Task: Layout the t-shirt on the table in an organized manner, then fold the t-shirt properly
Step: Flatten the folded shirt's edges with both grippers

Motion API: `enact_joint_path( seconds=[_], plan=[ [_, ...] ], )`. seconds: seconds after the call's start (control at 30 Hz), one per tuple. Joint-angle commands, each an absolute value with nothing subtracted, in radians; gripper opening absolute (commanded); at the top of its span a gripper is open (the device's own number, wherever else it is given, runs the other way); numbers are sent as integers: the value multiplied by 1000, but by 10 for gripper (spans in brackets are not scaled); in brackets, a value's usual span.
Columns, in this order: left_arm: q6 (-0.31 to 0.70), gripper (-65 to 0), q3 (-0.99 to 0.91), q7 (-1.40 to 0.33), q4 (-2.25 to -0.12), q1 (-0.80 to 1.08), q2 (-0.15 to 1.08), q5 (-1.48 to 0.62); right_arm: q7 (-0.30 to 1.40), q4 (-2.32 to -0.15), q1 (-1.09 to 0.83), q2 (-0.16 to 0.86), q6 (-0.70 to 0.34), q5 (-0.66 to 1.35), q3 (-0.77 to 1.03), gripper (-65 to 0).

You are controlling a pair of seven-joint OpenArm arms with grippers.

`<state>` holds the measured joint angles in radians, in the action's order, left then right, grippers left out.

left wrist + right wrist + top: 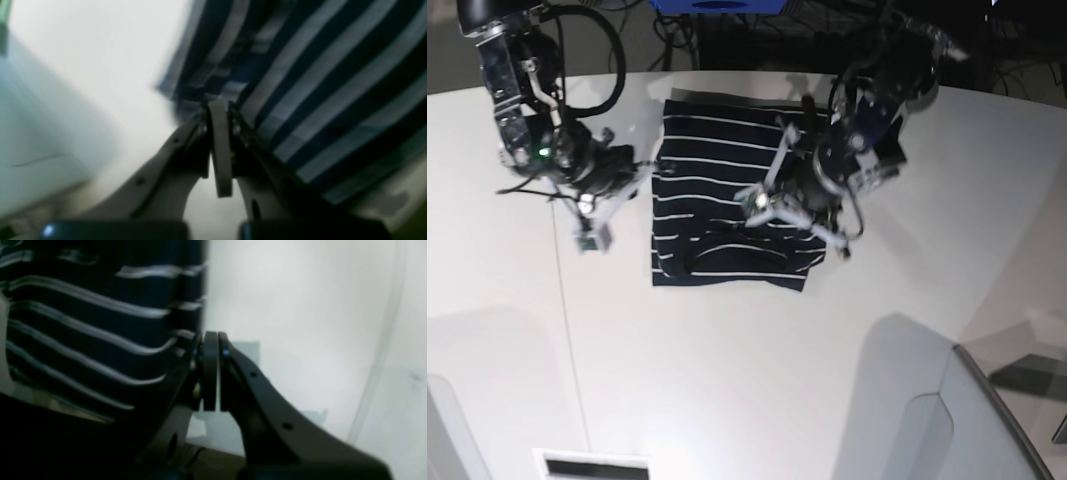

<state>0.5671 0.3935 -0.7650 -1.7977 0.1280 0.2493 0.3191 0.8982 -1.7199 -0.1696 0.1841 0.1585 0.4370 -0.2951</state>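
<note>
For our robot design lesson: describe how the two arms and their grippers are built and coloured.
Both arms are black, jointed, with loose black cables. The right arm shows a small green light. Each gripper has two tapering fingers with bolt holes: both grippers look black with pale grey parts.
</note>
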Motion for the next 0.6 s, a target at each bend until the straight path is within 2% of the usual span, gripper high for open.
enact_joint_path(
  seconds=[0.0,0.1,0.33,0.57],
  plan=[
    [559,-650,354,-725,-1810,157,249,325,886,-1738,-160,185,153,443,-321,-648],
    [559,-650,298,-656,-1808,231,249,325,854,-1736,-160,168,153,443,-377,-648],
    [558,-650,278,-647,-1747,255,252,325,846,-1727,-127,165,153,443,-524,-648],
    [558,-650,288,-645,-1693,254,248,325,845,-1673,-104,165,156,440,-542,-648]
  ],
)
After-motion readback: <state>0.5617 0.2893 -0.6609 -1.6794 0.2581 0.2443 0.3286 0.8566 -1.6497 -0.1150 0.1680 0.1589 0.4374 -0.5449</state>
